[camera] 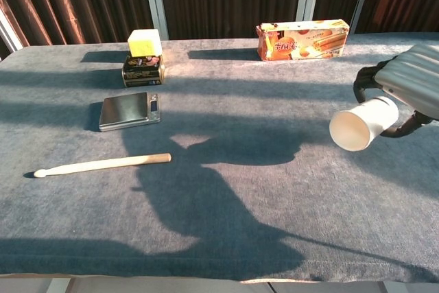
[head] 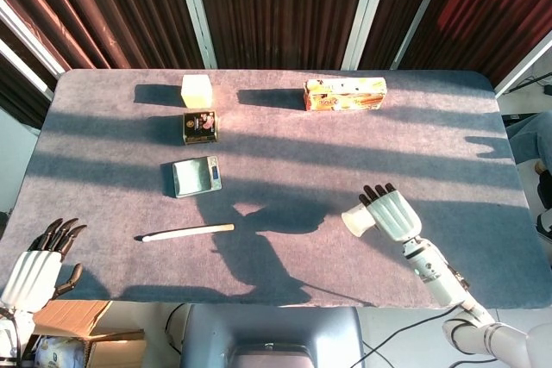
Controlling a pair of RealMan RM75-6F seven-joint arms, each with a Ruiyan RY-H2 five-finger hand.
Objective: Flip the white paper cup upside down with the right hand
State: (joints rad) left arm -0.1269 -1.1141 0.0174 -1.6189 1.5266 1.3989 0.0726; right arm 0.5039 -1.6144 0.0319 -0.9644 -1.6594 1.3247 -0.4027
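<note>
Gripping the white paper cup [camera: 363, 123] on its side, the right hand [camera: 409, 84] has its fingers curled over the top of the cup wall and its thumb under it, so the cup's open mouth faces the robot's left and slightly toward the chest camera. The cup is lifted clear of the grey table [camera: 226, 204] near the table's right front part; from the head view the cup [head: 354, 219] pokes out just left of the right hand [head: 390, 215]. The left hand [head: 39, 263] hangs off the table's front left corner, fingers spread and holding nothing. On the table's left half lie a wooden drumstick [camera: 103, 164], a small digital scale [camera: 129, 111], a dark tin [camera: 143, 71] and a pale yellow block [camera: 145, 42] just behind the tin. A biscuit box [camera: 302, 39] stands along the far edge.
</note>
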